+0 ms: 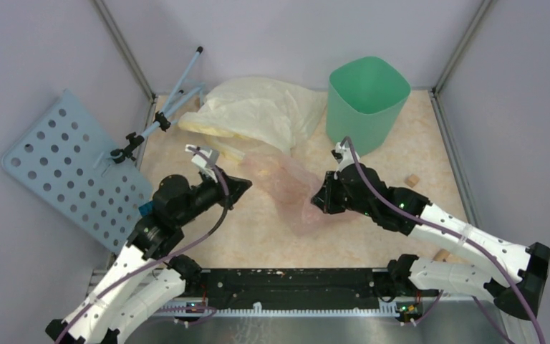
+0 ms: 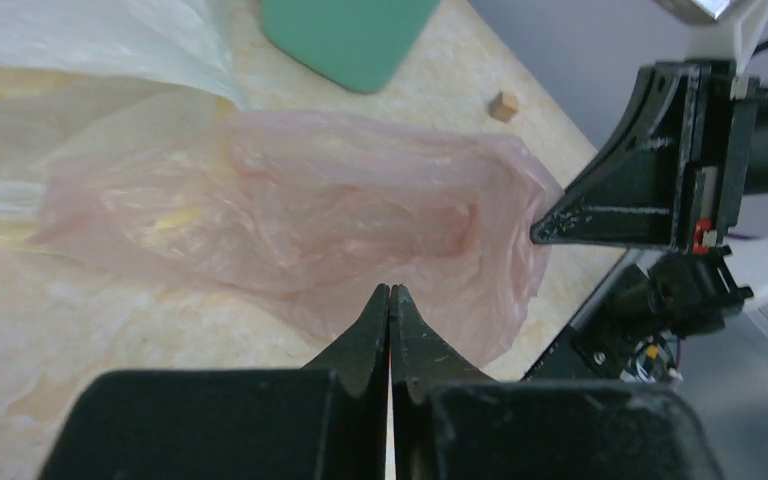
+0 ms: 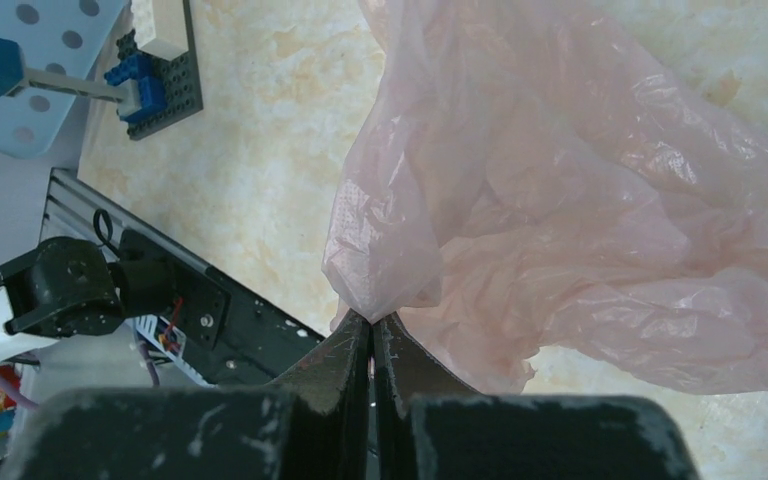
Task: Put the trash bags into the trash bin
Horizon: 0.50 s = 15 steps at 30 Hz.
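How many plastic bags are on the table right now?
2. The pink bag lies mid-table, its edge pinched by the right gripper; the larger pale-yellow bag lies behind it, left of the green bin. Folds could hide another.

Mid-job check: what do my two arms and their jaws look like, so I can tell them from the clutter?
The left arm and right arm have white lower links, black upper joints and a purplish-grey cable along each. The left gripper and right gripper are matte black, scuffed, with wedge-shaped jaws tapering to thin tips.
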Each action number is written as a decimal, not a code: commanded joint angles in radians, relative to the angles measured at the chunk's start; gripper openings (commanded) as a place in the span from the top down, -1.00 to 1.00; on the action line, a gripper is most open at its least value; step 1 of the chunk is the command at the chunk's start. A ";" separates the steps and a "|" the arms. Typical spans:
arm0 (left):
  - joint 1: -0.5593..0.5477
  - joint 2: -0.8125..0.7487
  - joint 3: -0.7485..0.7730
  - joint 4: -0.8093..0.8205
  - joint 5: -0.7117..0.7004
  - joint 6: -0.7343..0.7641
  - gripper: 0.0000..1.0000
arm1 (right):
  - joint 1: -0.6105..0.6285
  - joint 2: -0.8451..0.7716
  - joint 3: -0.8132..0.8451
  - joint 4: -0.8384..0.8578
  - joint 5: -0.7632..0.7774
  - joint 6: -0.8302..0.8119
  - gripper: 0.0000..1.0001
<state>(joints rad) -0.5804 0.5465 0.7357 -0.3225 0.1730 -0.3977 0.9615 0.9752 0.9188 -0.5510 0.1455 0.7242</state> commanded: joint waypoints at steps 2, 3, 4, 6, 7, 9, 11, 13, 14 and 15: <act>-0.004 0.038 -0.091 0.259 0.233 -0.001 1.00 | -0.017 -0.010 0.050 0.040 -0.002 0.017 1.00; -0.006 0.029 -0.116 0.295 0.233 -0.004 1.00 | -0.017 -0.012 0.048 0.040 -0.001 0.020 1.00; -0.009 0.023 -0.135 0.312 0.235 -0.003 1.00 | -0.018 -0.016 0.047 0.039 -0.001 0.021 1.00; -0.016 0.019 -0.165 0.380 0.257 0.012 1.00 | -0.020 -0.019 0.042 0.042 -0.004 0.021 1.00; -0.022 0.022 -0.176 0.397 0.268 0.022 1.00 | -0.019 -0.021 0.041 0.039 -0.007 0.021 1.00; -0.047 0.029 -0.197 0.433 0.278 0.053 1.00 | -0.021 -0.025 0.040 0.039 -0.012 0.022 1.00; -0.083 0.028 -0.222 0.486 0.274 0.095 1.00 | -0.021 -0.027 0.041 0.038 -0.017 0.023 1.00; -0.134 0.026 -0.255 0.537 0.230 0.130 1.00 | -0.021 -0.031 0.043 0.039 -0.025 0.026 1.00; -0.159 0.029 -0.270 0.568 0.206 0.151 1.00 | -0.020 -0.033 0.043 0.039 -0.029 0.028 1.00; -0.191 0.038 -0.285 0.594 0.179 0.167 1.00 | -0.021 -0.037 0.043 0.039 -0.032 0.028 1.00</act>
<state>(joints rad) -0.6891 0.5823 0.5018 0.0837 0.4023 -0.3252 0.9504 0.9733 0.9188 -0.5396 0.1333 0.7383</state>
